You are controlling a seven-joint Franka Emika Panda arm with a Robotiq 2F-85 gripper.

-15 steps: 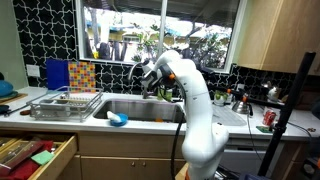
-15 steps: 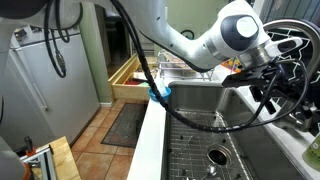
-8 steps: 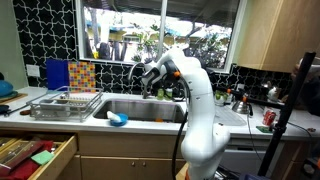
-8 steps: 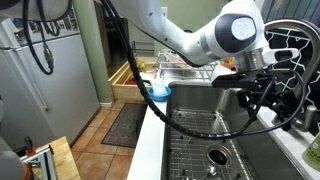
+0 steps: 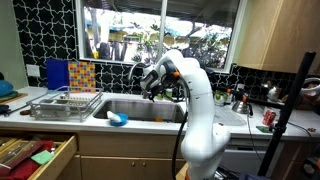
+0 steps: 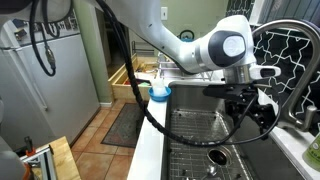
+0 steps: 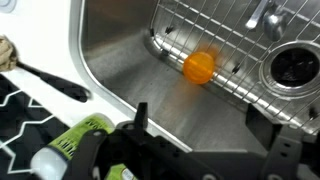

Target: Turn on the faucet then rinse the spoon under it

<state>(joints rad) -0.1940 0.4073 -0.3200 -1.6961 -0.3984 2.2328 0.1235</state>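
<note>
My gripper [image 7: 200, 118] is open and empty, its two dark fingers spread wide over the steel sink [image 7: 120, 70]. In both exterior views it hangs over the basin [image 5: 150, 80] [image 6: 252, 108]. The faucet [image 6: 287, 32] is a silver arched spout beside the gripper; I see no water running. A shiny utensil that looks like the spoon [image 7: 262, 14] lies on the wire grid [image 7: 230, 45] in the sink bottom, beyond an orange ball [image 7: 200, 67] and beside the drain [image 7: 295, 65].
A green bottle [image 7: 80, 135] and a dark handle-like object [image 7: 50, 80] sit on the white sink ledge. A wire dish rack [image 5: 65, 103] and a blue item [image 5: 118, 119] stand on the counter. A drawer [image 5: 35, 155] is open, and a red can [image 5: 268, 117] stands at the far right.
The gripper has moved down and away from the faucet's arch, lower over the sink basin. It stays open and empty.
</note>
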